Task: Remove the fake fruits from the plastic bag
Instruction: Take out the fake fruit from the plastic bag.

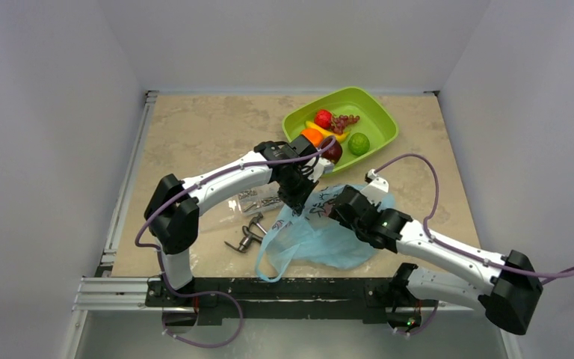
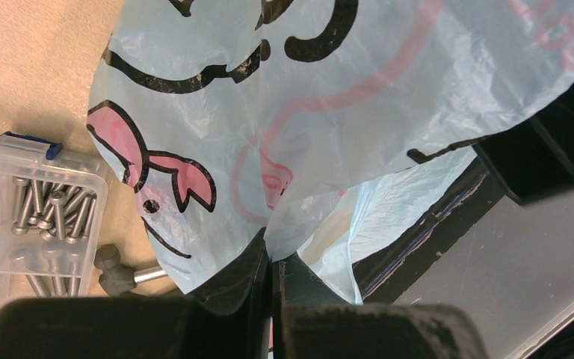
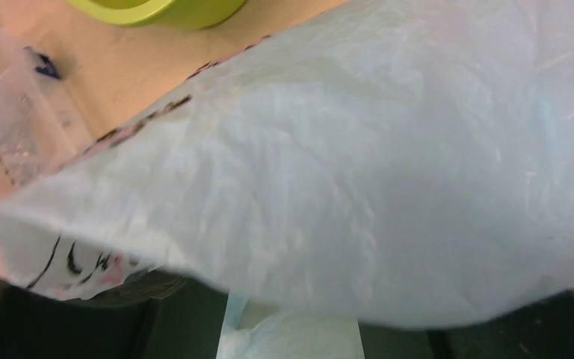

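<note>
The light-blue plastic bag lies crumpled near the table's front, one side pulled up. My left gripper is shut on a fold of the bag, pinched between its jaws. My right gripper is at the bag's right side. In the right wrist view the bag drapes over the gripper, whose jaws stand apart with film between them. The fake fruits lie in a green tray: red fruit, grapes, orange, green fruit, dark plum. No fruit shows inside the bag.
A clear box of screws and grey metal tools lie left of the plastic bag; both show in the left wrist view, the screws and a tool. The tray's edge shows in the right wrist view.
</note>
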Controlling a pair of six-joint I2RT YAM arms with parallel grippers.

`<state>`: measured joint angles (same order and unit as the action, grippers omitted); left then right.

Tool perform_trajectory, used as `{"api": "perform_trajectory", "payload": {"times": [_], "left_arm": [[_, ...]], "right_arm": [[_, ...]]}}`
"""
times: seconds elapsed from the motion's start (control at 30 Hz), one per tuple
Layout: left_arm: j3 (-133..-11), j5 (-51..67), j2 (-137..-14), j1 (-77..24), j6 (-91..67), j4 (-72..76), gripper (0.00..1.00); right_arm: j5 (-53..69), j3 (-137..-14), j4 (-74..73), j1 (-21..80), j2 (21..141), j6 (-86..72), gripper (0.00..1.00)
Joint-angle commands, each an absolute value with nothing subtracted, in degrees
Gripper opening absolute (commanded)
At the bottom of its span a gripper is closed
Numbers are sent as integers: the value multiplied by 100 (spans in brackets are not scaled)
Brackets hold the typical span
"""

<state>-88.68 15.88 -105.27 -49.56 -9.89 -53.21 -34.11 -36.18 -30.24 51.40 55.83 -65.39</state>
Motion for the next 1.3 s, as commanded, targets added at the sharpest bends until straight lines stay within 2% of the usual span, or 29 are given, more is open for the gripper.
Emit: {"api": "perform_trajectory", "payload": {"times": [0.0,0.33,0.47,0.7,0.8,1.1,1.27], "left_arm": [[-9053,1731,-10336,-4938,-1011,-5206,0],[-9053,1714,-10334,-4957,-1002,-5220,0],[-9053,1711,-10352,-4992,-1002,-5220,0],[-9048,1693,-10345,-4992,-994,-5225,0],[-9044,1690,-10336,-5007,-993,-5226,0],[-9044,1575,-10327,-5054,-967,-5224,0],[-9044,1580,-10336,-5063,-958,-5234,0]], "right_arm": [[-3849,-3947,-2783,4843,6063,-7164,56],[-3912,-3733,-1861,4373,6695,-7094,59],[-4020,-3866,-1929,4368,7016,-7229,61],[-4246,-3849,-1887,4349,7473,-7268,77],[-4319,-3777,-1676,4332,7557,-7182,78],[-4722,-3979,-1850,4315,8199,-7316,75],[-4715,-4095,-2122,4324,8374,-7288,60]]}}
